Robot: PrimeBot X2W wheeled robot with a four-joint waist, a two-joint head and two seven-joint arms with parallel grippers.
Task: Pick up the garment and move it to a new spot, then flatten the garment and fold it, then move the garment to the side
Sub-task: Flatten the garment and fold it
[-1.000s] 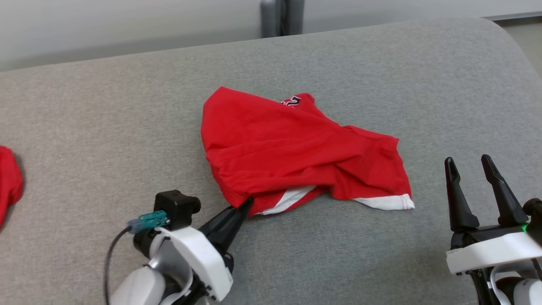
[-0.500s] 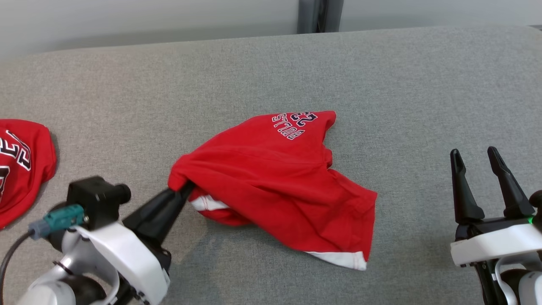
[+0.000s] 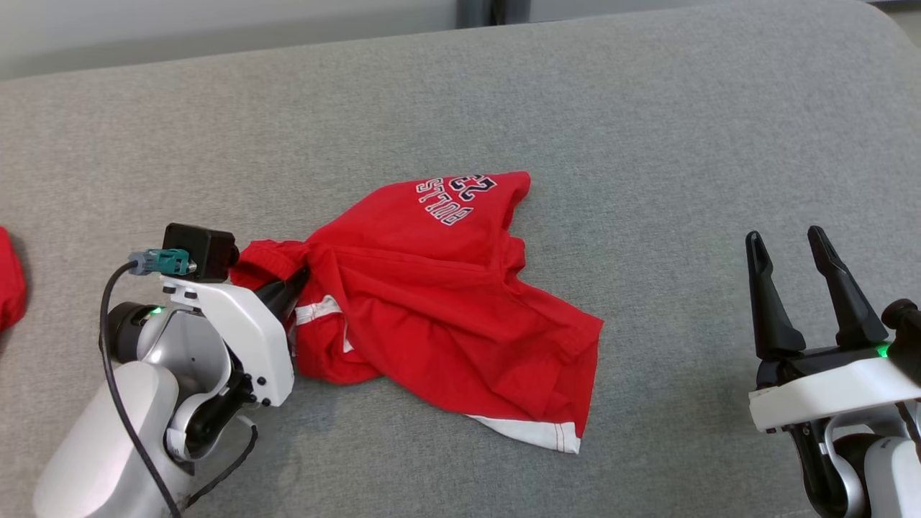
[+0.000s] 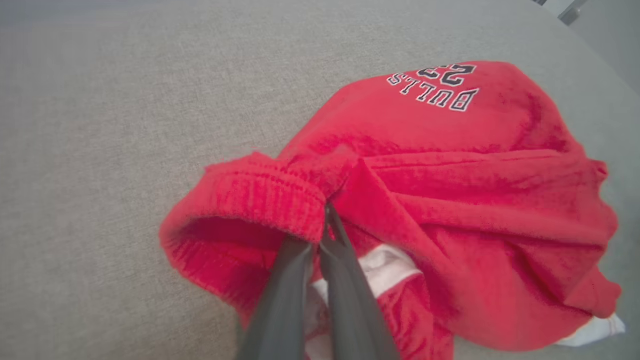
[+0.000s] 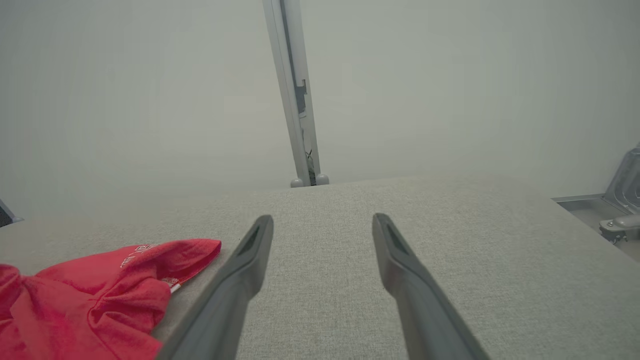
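Lying crumpled near the middle of the grey woven-fabric surface [image 3: 647,108], the red knit garment with white hem trim [image 3: 446,302] shows dark lettering [image 3: 453,198] on its far side and a white hem edge [image 3: 532,432] on its near side. Its ribbed waistband [image 4: 260,190] is bunched at the left end, where the left gripper [image 3: 291,288] has its two dark fingers closed together on the band, pinching the cloth between them. The material appears light, soft and limp: expect it to drape, fold over itself and drag on the surface rather than hold any shape. It is not fragile and is unlikely to slip from a firm pinch. The thick ribbed band is judged the best hold; a second hold on the same band, apart from the first, would help spread the cloth. The right gripper [image 3: 784,236] stands well apart to the right, fingers spread wide and empty. Count: two grippers; one garment in hand; one further piece of red cloth [image 3: 8,277] at the far left edge, only partly in frame.
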